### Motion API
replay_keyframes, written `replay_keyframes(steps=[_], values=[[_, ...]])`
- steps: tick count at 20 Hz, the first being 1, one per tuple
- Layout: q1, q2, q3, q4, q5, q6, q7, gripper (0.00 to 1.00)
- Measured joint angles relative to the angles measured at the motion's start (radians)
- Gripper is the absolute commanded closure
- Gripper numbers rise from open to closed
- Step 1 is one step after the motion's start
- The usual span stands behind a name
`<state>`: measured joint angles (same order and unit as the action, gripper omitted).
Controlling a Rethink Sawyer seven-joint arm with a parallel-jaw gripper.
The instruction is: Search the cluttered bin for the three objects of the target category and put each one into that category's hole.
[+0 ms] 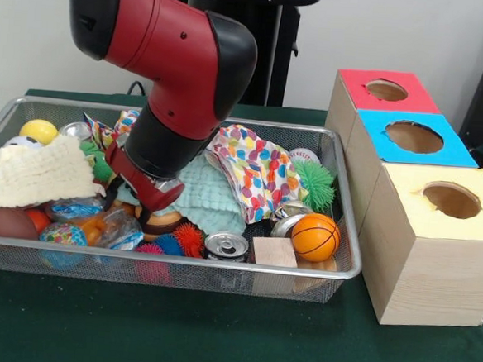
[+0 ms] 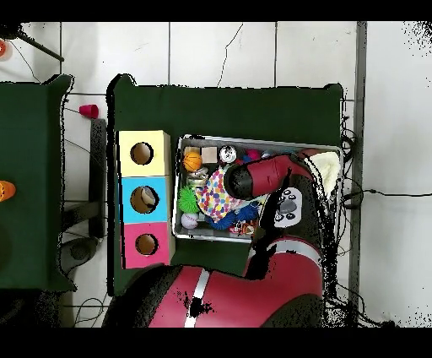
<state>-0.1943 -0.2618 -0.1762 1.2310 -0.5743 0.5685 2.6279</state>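
We see the bin (image 1: 334, 274) lying on the green tabletop (image 1: 173, 334) with its long axis running left to right; at its left front, a crinkly clear bottle (image 1: 122, 231) lies partly buried among toys. The gripper (image 1: 145, 199) dips into the clutter beside it, and we cannot tell its state. At right, the blue-topped box's hole (image 1: 414, 137) faces upward.

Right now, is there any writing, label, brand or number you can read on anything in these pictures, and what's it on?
No text reads anywhere.
Wrapper at the bin's front left: printed, too blurred to read.
Silver can: nothing legible on top.
Three boxes: coloured tops only, no lettering.
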Motion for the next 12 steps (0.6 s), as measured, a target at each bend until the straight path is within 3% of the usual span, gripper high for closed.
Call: replay_keyframes(steps=[12], values=[[0.016,0.022,-0.018,-0.035,0.007,0.03,0.0,0.0]])
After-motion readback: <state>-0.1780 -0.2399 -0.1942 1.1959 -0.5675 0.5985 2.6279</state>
